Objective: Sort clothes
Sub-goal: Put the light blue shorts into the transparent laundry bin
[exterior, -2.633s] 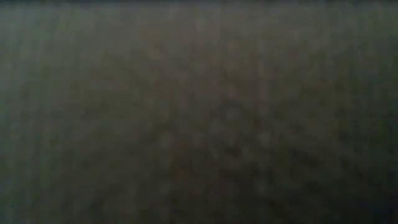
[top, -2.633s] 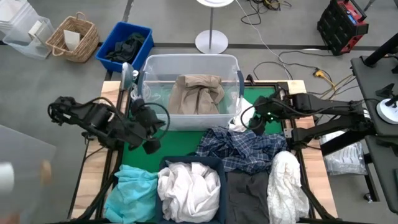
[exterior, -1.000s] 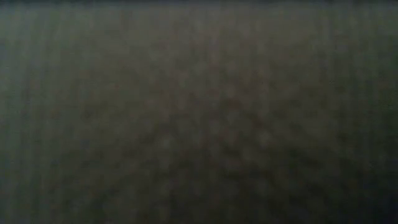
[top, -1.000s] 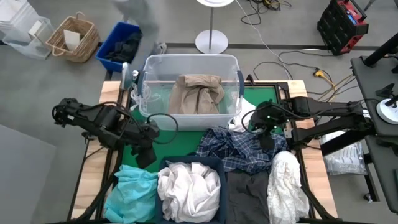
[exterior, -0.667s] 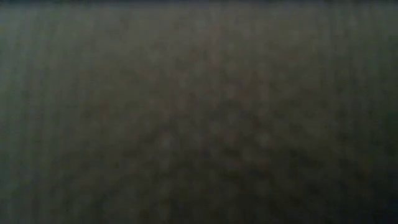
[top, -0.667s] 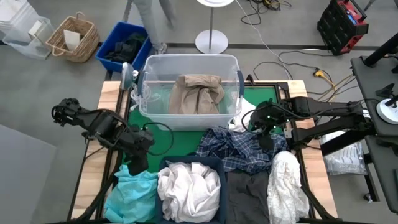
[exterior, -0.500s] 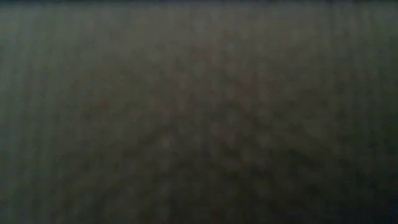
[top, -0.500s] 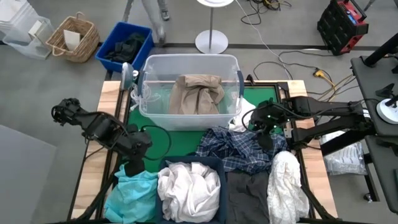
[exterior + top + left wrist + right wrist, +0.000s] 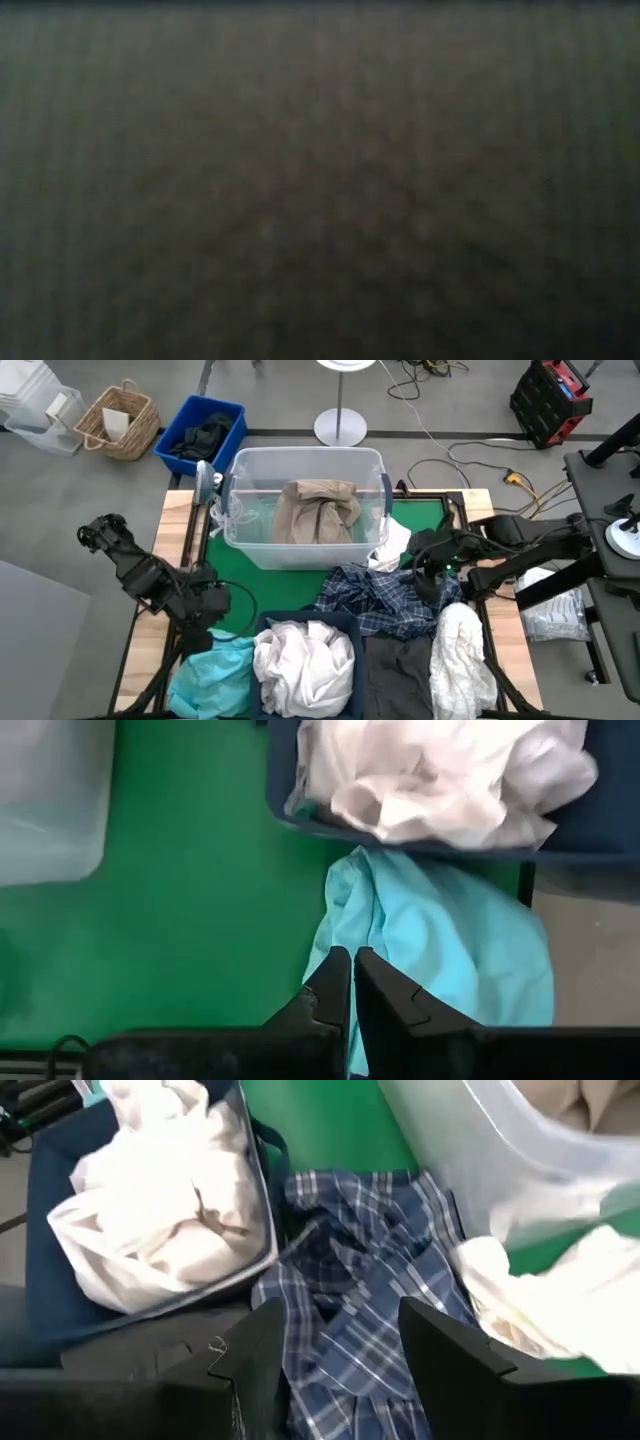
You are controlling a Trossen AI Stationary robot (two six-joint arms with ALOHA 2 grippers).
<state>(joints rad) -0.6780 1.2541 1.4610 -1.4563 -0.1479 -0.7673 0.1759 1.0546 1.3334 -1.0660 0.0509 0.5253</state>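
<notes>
On the green bench the teal garment lies at the near left corner, beside the navy bin. The left hand, fingers pressed together, hovers just over its edge. The right hand, spread, hangs above the plaid shirt. Both garments look light and limp; a raised fold seems the best place to pinch.

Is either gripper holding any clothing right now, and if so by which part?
Nothing is held. The left gripper is shut and empty at the teal garment's edge. The right gripper is open above the plaid shirt, not gripping it.
</notes>
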